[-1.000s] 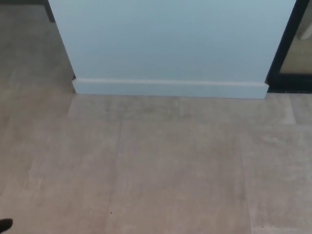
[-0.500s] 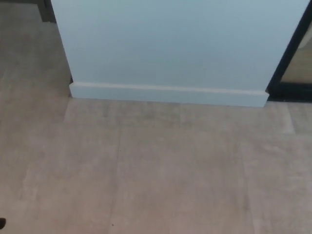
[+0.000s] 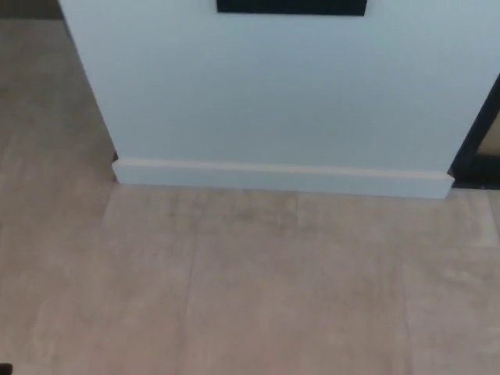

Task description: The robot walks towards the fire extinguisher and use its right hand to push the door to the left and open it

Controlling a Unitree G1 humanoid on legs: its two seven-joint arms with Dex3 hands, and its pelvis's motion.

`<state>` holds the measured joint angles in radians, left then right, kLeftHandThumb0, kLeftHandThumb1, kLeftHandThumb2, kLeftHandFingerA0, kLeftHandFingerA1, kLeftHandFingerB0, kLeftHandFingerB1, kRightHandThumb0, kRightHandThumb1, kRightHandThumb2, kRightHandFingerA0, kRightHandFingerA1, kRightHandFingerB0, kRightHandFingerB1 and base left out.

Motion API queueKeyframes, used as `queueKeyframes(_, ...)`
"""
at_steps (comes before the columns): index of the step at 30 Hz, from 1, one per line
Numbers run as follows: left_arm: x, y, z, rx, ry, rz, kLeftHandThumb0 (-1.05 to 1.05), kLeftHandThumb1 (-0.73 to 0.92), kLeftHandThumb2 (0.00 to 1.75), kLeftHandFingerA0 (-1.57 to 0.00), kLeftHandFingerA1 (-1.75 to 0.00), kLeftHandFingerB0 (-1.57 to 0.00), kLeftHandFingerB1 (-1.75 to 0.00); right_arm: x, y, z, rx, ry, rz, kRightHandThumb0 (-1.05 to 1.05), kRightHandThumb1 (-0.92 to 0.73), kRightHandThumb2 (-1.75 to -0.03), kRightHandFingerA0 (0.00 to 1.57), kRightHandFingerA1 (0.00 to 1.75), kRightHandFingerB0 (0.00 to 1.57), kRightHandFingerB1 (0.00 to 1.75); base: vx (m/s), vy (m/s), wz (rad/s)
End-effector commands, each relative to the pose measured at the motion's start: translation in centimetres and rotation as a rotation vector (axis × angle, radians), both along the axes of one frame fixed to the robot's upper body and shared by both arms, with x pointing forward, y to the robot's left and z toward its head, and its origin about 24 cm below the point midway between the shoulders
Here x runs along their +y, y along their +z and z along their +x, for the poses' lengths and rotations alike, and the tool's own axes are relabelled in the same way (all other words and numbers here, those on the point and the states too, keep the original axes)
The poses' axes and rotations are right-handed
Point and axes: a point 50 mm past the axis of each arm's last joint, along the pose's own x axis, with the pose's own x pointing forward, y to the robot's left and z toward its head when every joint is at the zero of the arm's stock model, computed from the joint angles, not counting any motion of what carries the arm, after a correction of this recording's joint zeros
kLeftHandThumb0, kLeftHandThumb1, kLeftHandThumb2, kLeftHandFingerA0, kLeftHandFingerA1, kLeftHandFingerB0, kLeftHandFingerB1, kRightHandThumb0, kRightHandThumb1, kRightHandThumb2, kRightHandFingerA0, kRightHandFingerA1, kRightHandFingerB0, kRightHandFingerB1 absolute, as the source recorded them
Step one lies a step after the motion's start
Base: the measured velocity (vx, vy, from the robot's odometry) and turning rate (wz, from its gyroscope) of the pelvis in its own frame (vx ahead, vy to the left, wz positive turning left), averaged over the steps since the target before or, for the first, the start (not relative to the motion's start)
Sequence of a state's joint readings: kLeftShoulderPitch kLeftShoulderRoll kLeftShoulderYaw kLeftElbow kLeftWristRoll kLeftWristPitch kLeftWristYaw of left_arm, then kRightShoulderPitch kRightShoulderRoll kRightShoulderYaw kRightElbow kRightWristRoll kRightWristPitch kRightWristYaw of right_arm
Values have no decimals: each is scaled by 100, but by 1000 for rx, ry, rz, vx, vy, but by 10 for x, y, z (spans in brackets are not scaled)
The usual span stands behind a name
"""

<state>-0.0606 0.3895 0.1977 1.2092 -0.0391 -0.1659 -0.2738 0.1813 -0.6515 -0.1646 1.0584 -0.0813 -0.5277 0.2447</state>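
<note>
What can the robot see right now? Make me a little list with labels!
wall: pale blue-grey wall straight ahead
skirting: white baseboard strip along the wall's foot
panel: black rectangular panel at the wall's top, cut off by the picture edge
floor: beige stone-look floor tiles
right edge: black door frame
robot hands: neither in view
fire extinguisher: not in view

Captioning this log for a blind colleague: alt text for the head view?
A pale blue wall with a white skirting board fills the upper half, above beige floor tiles. A black panel edges the top and a dark frame the right; neither hand shows.
</note>
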Motion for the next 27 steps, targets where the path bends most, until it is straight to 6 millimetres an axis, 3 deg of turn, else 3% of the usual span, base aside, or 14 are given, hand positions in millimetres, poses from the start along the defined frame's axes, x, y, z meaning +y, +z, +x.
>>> queueKeyframes(1,5,3,-1,2,-7,72,-57,41,78,-36,-67,-32,-49,-2,-1,-7,22,-7,-7,-66,-46,-78,18,48,10,40,332,-153,-4)
queueKeyframes(5,5,4,-2,-2,-16,65,-58,42,79,-34,-67,-31,-49,-3,1,-8,18,-4,-7,-67,-46,-79,18,47,11,40,282,-90,-9)
queueKeyframes(6,5,4,-2,-3,-10,64,-54,53,56,-32,-64,-38,-37,-2,0,-7,22,0,-20,-67,-46,-79,20,48,11,40,292,-6,-18)
queueKeyframes(7,5,4,-2,-3,-7,64,-54,53,56,-32,-64,-38,-37,-2,0,-7,24,1,-26,-67,-46,-79,20,48,11,40,294,27,-19)
queueKeyframes(8,5,3,-3,0,-8,65,-57,42,79,-34,-65,-31,-49,-3,0,-8,29,-1,-27,-68,-46,-81,22,49,9,40,301,70,-20)
queueKeyframes(9,5,3,-3,1,-8,66,-57,42,79,-34,-65,-31,-49,-3,0,-8,31,-1,-28,-68,-46,-81,22,49,9,40,336,103,-14)
queueKeyframes(10,5,3,-3,5,-19,73,-52,56,57,-40,-63,-36,-37,-3,0,-8,30,2,-28,-67,-46,-80,22,48,11,40,291,142,-18)
queueKeyframes(16,6,4,-4,-1,-33,74,-57,54,56,-44,-69,-36,-39,-3,0,-8,27,3,-31,-66,-46,-80,22,48,12,40,504,73,-14)
queueKeyframes(27,8,4,-7,13,-34,86,-56,55,57,-46,-63,-37,-39,-3,5,-6,21,28,-31,-69,-48,-82,22,48,14,40,288,-8,11)
